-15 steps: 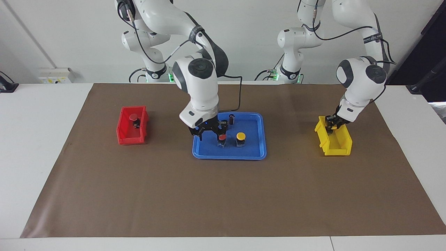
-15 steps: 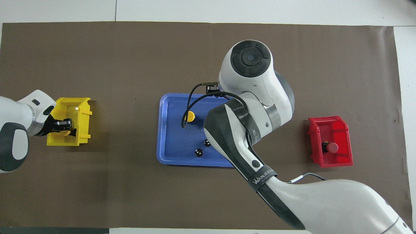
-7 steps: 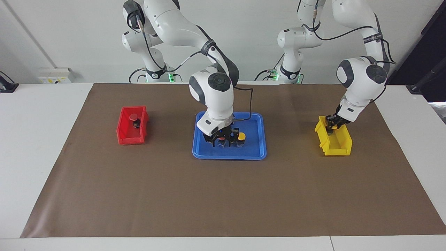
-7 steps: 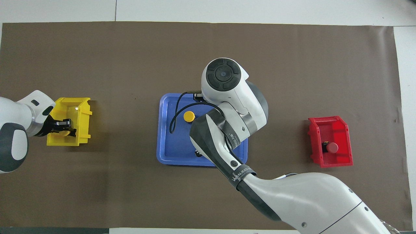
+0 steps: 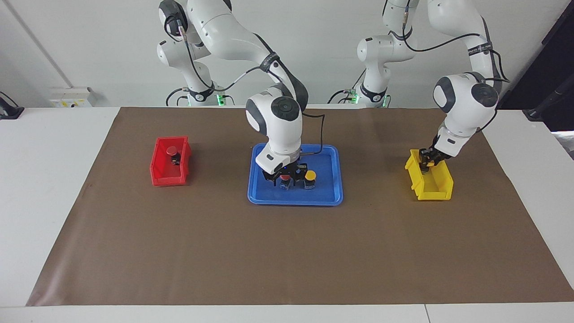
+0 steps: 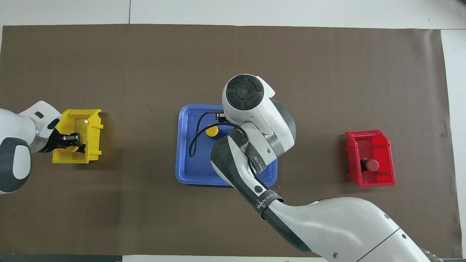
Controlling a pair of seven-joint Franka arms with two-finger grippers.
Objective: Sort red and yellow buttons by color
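Note:
In the blue tray (image 5: 291, 198) (image 6: 193, 171) stand a red button (image 5: 284, 178) and a yellow button (image 5: 310, 175) (image 6: 211, 131) side by side. My right gripper (image 5: 285, 179) is down in the tray, open, with one finger on each side of the red button; the arm hides this button in the overhead view. Another red button (image 5: 171, 151) (image 6: 372, 165) lies in the red bin (image 5: 168, 178) (image 6: 375, 181). My left gripper (image 5: 426, 165) (image 6: 74, 143) reaches into the yellow bin (image 5: 432, 190) (image 6: 93, 127), part open around a second yellow button (image 6: 74, 149).
A brown mat (image 5: 287, 251) covers the table under the tray and both bins. The red bin sits toward the right arm's end, the yellow bin toward the left arm's end, and the tray between them. The right arm's cable loops over the tray.
The right gripper has come down into the tray and now straddles the red button, with its wrist shifted toward the left arm's end. The left gripper stays in the yellow bin.

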